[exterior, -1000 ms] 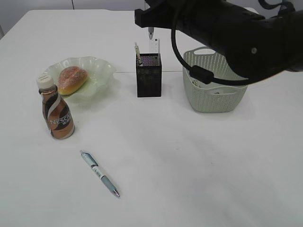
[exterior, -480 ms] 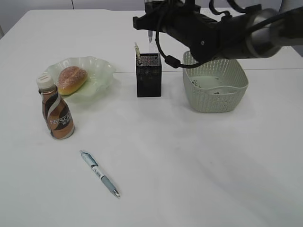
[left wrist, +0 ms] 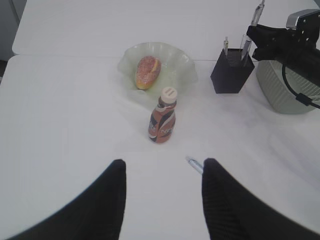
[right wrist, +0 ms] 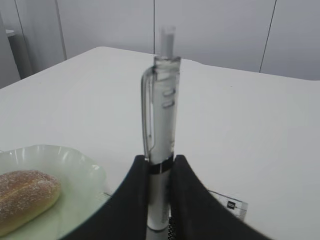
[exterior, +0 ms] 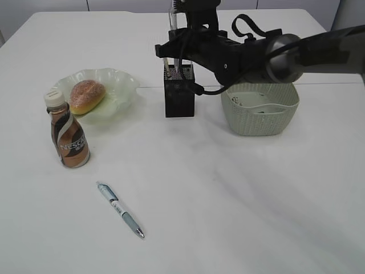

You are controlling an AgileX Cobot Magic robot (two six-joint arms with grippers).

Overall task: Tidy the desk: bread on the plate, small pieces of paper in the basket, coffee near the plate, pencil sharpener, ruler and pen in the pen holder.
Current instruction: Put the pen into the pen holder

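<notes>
the desk [exterior: 239,200] is smooth matt white. the plate [exterior: 117,85] looks like glossy translucent plastic, the basket [exterior: 259,117] matt woven plastic, the pen [right wrist: 161,100] clear glossy plastic, the bread [exterior: 86,95] rough, sugared.

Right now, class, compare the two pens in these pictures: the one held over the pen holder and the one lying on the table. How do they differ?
The held pen stands upright, while the table pen lies flat at a slant. The held pen is clamped in the right end effector above the pen holder; the table pen lies loose, near the coffee bottle, untouched. The held pen looks clear and silvery; the table pen has a bluish barrel. Both are clip pens.
</notes>
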